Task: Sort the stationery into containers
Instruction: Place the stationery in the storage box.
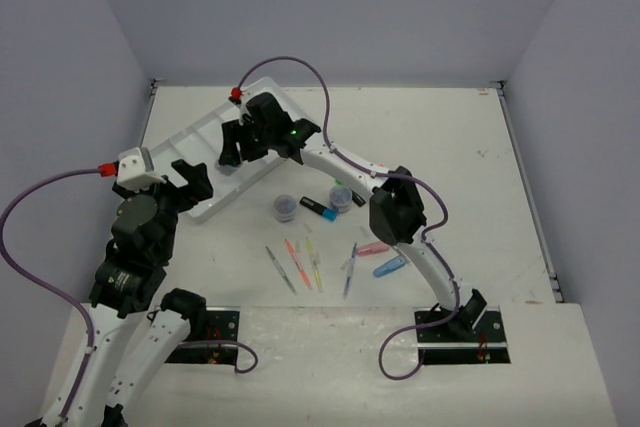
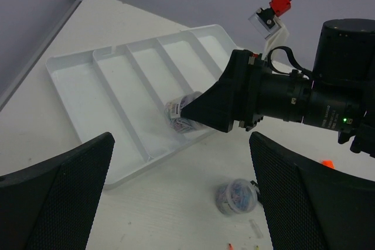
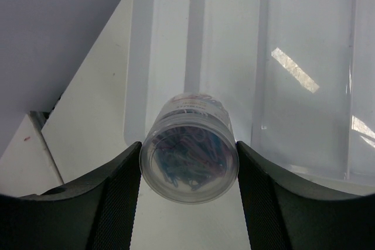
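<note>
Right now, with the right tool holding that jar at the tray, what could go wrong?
The right tool grips the round jar tilted at the tray; released so, it may roll or tip.

Your arms point(image 1: 140, 352) show white links and black joint housings. The left gripper point(image 1: 197, 185) and right gripper point(image 1: 235, 147) carry black pads point(image 2: 58, 197) with a fine dimpled texture. Behind each, a purple cable point(image 1: 30, 209) ends in a red plug point(image 1: 103, 168). A green light point(image 2: 345, 120) glows behind the right gripper. The base plates point(image 1: 495, 332) are black.
</note>
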Controlling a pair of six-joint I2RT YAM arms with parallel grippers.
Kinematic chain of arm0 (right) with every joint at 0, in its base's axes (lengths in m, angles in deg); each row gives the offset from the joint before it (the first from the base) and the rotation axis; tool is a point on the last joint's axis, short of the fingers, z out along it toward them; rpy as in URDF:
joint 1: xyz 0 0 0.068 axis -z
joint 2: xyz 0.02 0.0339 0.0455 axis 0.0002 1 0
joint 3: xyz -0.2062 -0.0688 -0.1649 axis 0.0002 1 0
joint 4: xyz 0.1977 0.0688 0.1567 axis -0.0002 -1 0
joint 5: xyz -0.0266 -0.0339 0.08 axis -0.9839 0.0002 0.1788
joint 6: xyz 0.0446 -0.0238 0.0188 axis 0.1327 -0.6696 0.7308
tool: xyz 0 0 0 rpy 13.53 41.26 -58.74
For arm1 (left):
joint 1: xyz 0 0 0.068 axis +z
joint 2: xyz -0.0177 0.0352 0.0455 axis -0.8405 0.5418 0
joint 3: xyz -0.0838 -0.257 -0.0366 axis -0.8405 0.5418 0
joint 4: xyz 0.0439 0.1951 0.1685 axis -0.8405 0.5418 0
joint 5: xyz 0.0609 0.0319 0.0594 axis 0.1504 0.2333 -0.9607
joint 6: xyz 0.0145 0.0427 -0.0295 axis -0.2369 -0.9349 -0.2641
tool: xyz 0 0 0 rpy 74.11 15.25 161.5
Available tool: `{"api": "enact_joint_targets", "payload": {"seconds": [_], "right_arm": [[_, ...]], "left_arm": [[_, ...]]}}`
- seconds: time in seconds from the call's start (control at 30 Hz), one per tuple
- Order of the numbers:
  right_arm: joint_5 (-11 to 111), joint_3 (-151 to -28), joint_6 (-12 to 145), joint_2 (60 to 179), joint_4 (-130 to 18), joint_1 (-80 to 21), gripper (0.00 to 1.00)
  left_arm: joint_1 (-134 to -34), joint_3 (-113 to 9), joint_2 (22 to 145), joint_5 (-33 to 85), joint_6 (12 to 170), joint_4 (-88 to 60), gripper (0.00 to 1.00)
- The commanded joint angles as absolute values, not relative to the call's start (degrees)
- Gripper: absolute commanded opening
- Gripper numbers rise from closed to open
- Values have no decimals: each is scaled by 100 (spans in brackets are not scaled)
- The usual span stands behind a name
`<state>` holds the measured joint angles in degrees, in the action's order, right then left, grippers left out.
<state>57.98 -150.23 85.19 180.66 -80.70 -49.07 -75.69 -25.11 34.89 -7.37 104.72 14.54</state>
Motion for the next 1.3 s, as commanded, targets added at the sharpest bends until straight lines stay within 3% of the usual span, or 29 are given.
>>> {"api": "enact_joint_targets", "payload": {"seconds": [0.0, 0.17, 0.53, 0.77, 0.93, 1.03, 1.27], "right_arm": [[5963, -15389, 8423, 18166, -7474, -4977, 19], [6325, -15299, 8482, 18275, -7044, -5052, 20], [5828, -15390, 8502, 18649, -7160, -5178, 28], [5596, -15377, 8448, 18691, -7247, -5187, 51], [5422, -15299, 8276, 18526, -7254, -5224, 84], [5405, -15230, 8196, 18352, -7221, -5231, 97], [5103, -14461, 7958, 17272, -7083, -5221, 99]], "left_arm": [[-7547, -2510, 3663, -625, 10386, 1219, 100], [-7547, -2483, 3603, -584, 10437, 1257, 100], [-7556, -2457, 3519, -514, 10482, 1287, 100], [-7565, -2457, 3479, -503, 10482, 1310, 100], [-7565, -2457, 3498, -495, 10482, 1302, 100], [-7565, -2449, 3520, -495, 10482, 1302, 100], [-7560, -2466, 3591, -480, 10487, 1320, 100]]}}
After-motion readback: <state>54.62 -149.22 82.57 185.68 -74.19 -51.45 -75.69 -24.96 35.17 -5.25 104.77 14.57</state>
